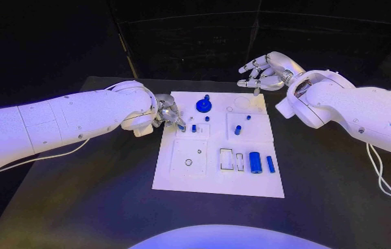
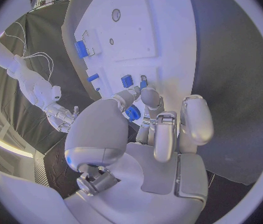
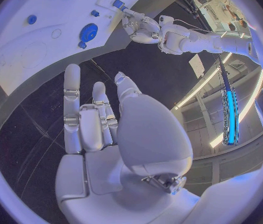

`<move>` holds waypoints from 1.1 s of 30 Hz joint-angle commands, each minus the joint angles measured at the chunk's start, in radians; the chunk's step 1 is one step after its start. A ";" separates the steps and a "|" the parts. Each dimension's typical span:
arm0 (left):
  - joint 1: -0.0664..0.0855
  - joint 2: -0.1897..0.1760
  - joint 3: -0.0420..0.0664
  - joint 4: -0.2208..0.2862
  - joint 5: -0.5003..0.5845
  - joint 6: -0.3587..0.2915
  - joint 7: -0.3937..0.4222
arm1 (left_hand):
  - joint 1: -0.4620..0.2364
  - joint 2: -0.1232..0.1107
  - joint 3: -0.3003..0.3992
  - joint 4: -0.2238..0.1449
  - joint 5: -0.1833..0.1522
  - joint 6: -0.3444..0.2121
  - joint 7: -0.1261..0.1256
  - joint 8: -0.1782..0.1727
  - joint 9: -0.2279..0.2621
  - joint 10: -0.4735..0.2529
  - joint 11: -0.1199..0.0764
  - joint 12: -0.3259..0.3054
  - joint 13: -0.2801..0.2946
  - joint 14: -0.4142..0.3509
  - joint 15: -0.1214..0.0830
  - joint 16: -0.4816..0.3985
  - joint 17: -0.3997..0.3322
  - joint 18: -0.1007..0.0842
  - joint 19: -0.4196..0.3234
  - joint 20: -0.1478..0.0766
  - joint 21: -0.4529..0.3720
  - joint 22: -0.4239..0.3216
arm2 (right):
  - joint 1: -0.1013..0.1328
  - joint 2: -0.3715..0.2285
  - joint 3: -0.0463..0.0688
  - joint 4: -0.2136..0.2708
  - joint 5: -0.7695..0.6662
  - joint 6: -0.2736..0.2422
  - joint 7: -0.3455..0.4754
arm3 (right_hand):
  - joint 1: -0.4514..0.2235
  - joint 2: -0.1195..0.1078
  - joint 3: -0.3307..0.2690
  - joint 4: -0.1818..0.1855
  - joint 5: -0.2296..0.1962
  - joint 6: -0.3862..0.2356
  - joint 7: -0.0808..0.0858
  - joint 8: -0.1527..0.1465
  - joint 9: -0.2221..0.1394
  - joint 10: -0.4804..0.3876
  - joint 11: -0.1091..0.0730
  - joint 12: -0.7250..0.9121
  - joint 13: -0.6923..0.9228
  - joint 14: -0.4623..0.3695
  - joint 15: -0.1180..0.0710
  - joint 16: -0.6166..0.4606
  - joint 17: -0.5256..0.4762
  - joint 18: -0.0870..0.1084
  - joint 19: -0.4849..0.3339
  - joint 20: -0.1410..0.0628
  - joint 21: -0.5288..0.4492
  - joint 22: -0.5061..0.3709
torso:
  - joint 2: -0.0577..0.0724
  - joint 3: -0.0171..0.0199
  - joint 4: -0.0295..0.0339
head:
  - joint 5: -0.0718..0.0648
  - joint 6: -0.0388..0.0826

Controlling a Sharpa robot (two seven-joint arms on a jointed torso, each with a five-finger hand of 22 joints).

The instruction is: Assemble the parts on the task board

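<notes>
Seating, probably, a small blue peg (image 1: 182, 128) at the left edge of the flat white rectangular task board (image 1: 244, 187), silver left hand (image 1: 169, 113) seemingly pinching it, silver right hand (image 1: 265, 71) spread empty beyond the board; next, pressing straight down.

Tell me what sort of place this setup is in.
Most likely a robotics lab or test cell. A white task board with small blue parts lies on a black table against a dark backdrop, and the right wrist view shows strip lights overhead.
</notes>
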 commanded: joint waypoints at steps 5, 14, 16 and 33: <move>0.000 0.007 0.000 -0.003 -0.012 0.002 -0.011 | 0.004 0.005 0.128 -0.124 0.002 0.004 -0.007 0.002 0.002 0.004 0.001 -0.006 -0.001 0.101 -0.004 -0.004 0.243 -0.001 0.003 -0.002 -0.001 -0.001 | 0.002 0.002 0.001 -0.003 0.019 -0.012 0.030 | 0.032 0.004 0.010 0.016 0.001 -0.002 0.006 0.022 0.002 -0.066 0.011 -0.064 -0.071 -0.031 0.012 -0.035 -0.043 0.003 -0.042 0.011 -0.077 -0.040 | 0.000 0.0004 0.0006 | -0.001 0.000; -0.002 0.013 -0.001 -0.006 -0.012 0.009 -0.013 | 0.002 0.004 0.129 -0.124 0.002 0.004 -0.007 0.003 0.002 0.005 0.001 -0.005 0.000 0.101 -0.004 -0.004 0.242 -0.001 0.003 -0.002 -0.001 -0.001 | 0.002 0.002 0.001 -0.004 0.026 -0.013 0.036 | 0.041 -0.001 0.015 0.029 -0.002 -0.010 0.012 0.037 0.001 -0.075 0.020 -0.120 -0.160 -0.040 0.020 -0.040 -0.053 0.004 -0.046 0.021 -0.145 -0.082 | 0.000 0.0006 -0.0003 | -0.002 -0.002; -0.002 0.014 -0.001 -0.006 -0.012 0.011 -0.014 | 0.002 0.004 0.129 -0.124 0.002 0.004 -0.007 0.003 0.002 0.005 0.001 -0.005 0.000 0.101 -0.004 -0.004 0.242 -0.001 0.003 -0.002 -0.001 -0.001 | 0.002 0.002 0.001 -0.004 0.027 -0.011 0.036 | 0.043 -0.001 0.015 0.032 -0.002 -0.012 0.014 0.041 0.001 -0.079 0.022 -0.136 -0.184 -0.040 0.023 -0.038 -0.051 0.004 -0.049 0.023 -0.165 -0.094 | 0.000 0.0006 -0.0001 | -0.003 -0.002; -0.004 0.016 -0.004 -0.004 -0.012 0.045 -0.019 | 0.002 0.003 0.130 -0.124 0.002 0.004 -0.007 0.003 0.002 0.005 0.001 -0.007 -0.003 0.101 -0.004 -0.004 0.242 -0.001 0.003 -0.002 -0.001 -0.001 | 0.002 0.003 0.001 -0.005 0.030 -0.006 0.036 | 0.046 -0.003 0.015 0.037 -0.002 -0.019 0.017 0.049 0.000 -0.075 0.026 -0.158 -0.240 -0.032 0.026 -0.025 -0.038 0.005 -0.037 0.027 -0.212 -0.124 | 0.000 0.0004 0.0006 | -0.004 -0.006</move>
